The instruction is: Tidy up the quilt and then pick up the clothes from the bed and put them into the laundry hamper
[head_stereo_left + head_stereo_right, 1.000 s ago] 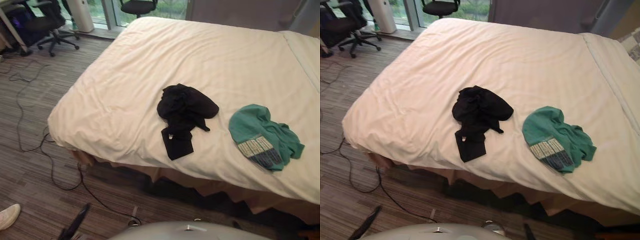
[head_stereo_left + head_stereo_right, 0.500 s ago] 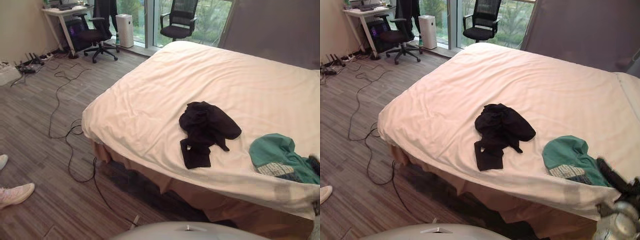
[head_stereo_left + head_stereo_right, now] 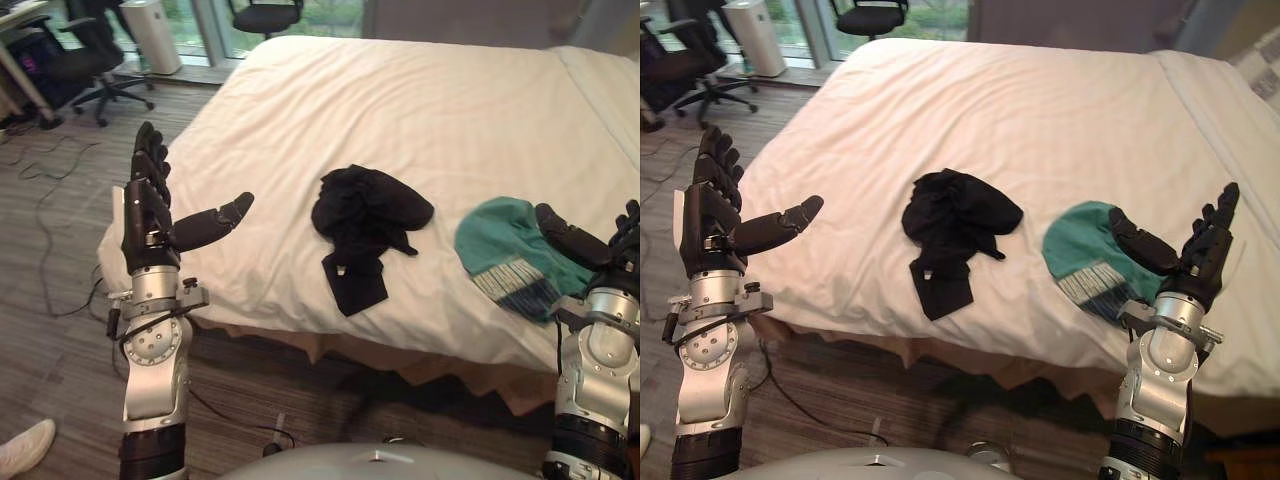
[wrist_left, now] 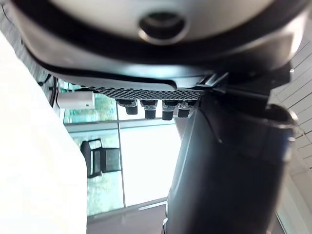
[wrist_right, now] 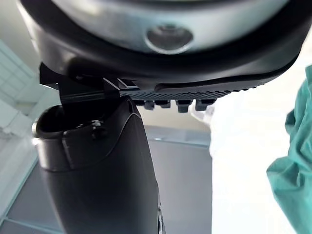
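- On the bed [image 3: 300, 345], directly ahead of the robot, the pale quilt [image 3: 420, 110] is seen spread flat over the mattress with only shallow creases; the tidying step is judged largely done
- Near the middle of the quilt's near half, the black garment [image 3: 368, 222] is shown bunched. Its long axis runs from the far side toward the robot, and a narrow flap points at the near edge of the bed
- To the robot's right of it and well apart, the green garment [image 3: 505, 255] is shown close to the near edge, with its long axis slanting toward the near right
- The left hand [image 3: 148, 215] is raised over the bed's near-left corner, fingers straight and pointing up, thumb spread toward the black garment; nothing is held
- The right hand [image 3: 1202, 255] is raised at the near-right edge, fingers straight, thumb extended across the right side of the green garment; nothing is held, and whether the thumb touches the cloth cannot be told
- Governing relation: the green garment lies just ahead of and slightly inward from the right hand, so that hand is clearly the nearer one for a first pick. The black garment lies between the two hands, out of immediate reach of either, and a forward and inward reach is judged necessary for it
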You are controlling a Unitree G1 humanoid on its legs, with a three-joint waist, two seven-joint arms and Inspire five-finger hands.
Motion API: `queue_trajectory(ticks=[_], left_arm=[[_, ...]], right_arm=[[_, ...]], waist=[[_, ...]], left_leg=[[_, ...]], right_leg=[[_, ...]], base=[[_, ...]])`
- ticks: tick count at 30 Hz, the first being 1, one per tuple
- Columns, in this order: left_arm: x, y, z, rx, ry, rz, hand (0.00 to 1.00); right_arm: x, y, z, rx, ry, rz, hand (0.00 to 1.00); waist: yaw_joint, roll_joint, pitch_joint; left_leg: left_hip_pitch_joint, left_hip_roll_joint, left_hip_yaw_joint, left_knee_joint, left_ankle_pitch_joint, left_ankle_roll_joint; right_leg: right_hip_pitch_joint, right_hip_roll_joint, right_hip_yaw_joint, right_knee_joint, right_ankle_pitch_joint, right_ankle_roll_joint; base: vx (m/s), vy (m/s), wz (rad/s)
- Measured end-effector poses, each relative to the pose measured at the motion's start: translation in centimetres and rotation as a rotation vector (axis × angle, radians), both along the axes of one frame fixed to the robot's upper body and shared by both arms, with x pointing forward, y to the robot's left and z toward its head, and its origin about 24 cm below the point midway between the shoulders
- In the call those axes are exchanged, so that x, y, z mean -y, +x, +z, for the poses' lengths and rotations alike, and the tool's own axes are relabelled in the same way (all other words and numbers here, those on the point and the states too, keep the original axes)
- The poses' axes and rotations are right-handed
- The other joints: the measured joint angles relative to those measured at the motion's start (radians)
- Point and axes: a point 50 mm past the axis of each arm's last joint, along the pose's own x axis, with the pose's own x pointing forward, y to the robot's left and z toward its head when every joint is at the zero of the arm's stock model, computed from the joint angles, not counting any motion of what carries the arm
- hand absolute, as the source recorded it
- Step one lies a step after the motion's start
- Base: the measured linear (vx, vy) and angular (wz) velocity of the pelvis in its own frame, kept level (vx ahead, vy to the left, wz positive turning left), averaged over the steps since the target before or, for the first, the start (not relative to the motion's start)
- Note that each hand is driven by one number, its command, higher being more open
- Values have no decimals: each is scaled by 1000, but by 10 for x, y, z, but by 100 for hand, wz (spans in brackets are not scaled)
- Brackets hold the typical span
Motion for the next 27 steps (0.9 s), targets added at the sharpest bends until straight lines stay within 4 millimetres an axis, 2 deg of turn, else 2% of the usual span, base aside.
queue_trajectory(ticks=[3,5,8,12,17,20,21,25,27], left_arm=[[13,9,0,1,-4,-58,100],[20,17,-8,-39,-10,-91,100],[26,25,-13,-80,-4,-111,100],[29,36,-9,-86,52,-97,100],[32,63,20,-11,100,-79,100],[19,77,44,49,124,-10,100],[9,83,59,85,134,38,100],[-9,92,86,136,142,137,100],[-12,91,93,158,144,173,100]], right_arm=[[-14,7,4,7,-19,77,100],[-28,12,8,18,-39,150,100],[-39,17,8,-2,-74,205,100],[-44,19,8,-21,-109,225,100],[-51,20,15,7,-132,255,100],[-57,22,25,48,-148,278,100],[-60,26,30,72,-148,283,100],[-65,29,32,108,-113,275,100],[-66,29,31,111,-103,272,100]], waist=[[-27,4,40],[-46,14,59],[-68,14,83],[-74,19,101],[-81,17,158],[-93,12,173],[-95,2,202],[-94,-4,230],[-93,-4,232]], left_leg=[[9,-6,42,0,-7,4],[1,-14,69,0,-11,8],[-8,-18,103,0,-11,9],[-46,-21,136,0,-8,13],[-90,-25,155,0,1,23],[-146,-26,159,0,12,30],[-154,-26,165,0,16,32],[-194,-28,176,0,24,40],[-216,-28,178,0,26,42]], right_leg=[[-6,0,44,-32,35,6],[-21,-5,72,-57,61,13],[-40,-4,106,-84,90,16],[-98,-2,142,-92,114,18],[-146,-4,161,-104,144,22],[-206,-4,164,-105,165,25],[-218,-4,176,-106,176,29],[-253,-4,186,-133,214,31],[-274,-5,186,-137,220,32]], base=[[-55,41,-41],[-84,44,-41],[-65,25,-34],[-46,-5,-28],[-29,-17,-9],[-29,-19,-4],[-47,-11,-14],[-22,-3,-7],[0,0,0]])
